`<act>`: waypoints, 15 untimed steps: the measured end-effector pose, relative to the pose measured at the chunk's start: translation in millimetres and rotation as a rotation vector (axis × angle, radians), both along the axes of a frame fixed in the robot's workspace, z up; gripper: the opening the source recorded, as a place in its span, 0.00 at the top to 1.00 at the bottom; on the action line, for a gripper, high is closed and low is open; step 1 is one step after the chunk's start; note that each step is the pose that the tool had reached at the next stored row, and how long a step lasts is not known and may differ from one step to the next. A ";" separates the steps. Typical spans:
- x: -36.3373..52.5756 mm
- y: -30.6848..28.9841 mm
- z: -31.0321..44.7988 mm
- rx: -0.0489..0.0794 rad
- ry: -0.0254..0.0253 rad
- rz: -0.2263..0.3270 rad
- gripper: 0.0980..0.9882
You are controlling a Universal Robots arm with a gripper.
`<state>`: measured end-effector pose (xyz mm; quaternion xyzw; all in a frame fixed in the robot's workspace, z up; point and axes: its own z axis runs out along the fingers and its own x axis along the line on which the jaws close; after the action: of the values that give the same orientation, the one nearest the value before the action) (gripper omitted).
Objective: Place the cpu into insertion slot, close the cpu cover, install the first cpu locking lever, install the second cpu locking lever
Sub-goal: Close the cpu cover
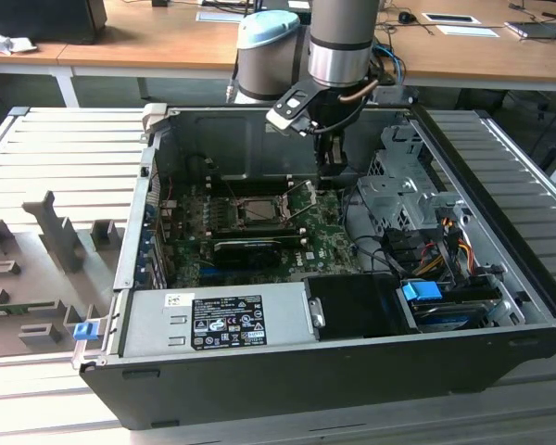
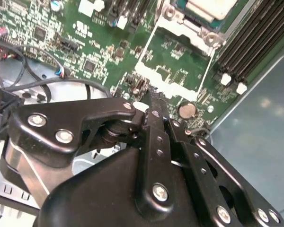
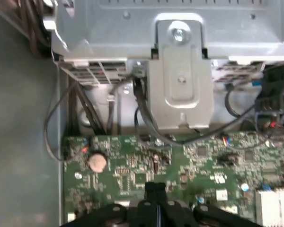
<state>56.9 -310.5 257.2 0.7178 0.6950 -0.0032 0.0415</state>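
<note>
We had the gripper point(image 1: 331, 170) down over the motherboard point(image 1: 326, 243), just off the insertion slot point(image 1: 258, 211) toward the exterior view's right. Its jaws were pinched together and empty, probably to act as one slim poker. The cpu point(image 2: 212, 6) looked seated.

Power supply point(image 1: 218, 320) (stickered), memory slots point(image 1: 250, 248), drive cage point(image 1: 403, 185).

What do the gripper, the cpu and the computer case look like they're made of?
The gripper is probably black-coated metal: it has a satin sheen, and silver screw heads sit along its links. The cpu shows a pale silver top with a dull shine, likely a metal lid. The computer case looks like grey sheet metal, matte inside with folded edges. Its outer side is dark, apparently painted.
</note>
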 end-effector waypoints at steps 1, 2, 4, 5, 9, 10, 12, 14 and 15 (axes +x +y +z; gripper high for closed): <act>1.8 0.9 -1.2 0.000 0.0005 0.000 0.99; 2.7 1.5 -1.9 0.000 0.0007 0.001 0.99; 4.4 2.5 -4.8 0.000 0.0009 0.001 0.99; 4.7 2.7 -5.8 0.000 0.0009 0.001 0.99; 5.5 4.2 -11.3 0.000 0.0010 0.002 0.99; 5.6 4.4 -12.1 0.000 0.0010 0.002 0.99; 5.2 4.8 -12.4 0.000 0.0019 0.002 0.99; 4.2 4.9 -12.5 0.000 0.0043 0.002 0.99; 3.4 4.9 -12.4 0.000 0.0044 0.002 0.99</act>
<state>60.3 -305.6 244.7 0.7171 0.6958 -0.0047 0.0399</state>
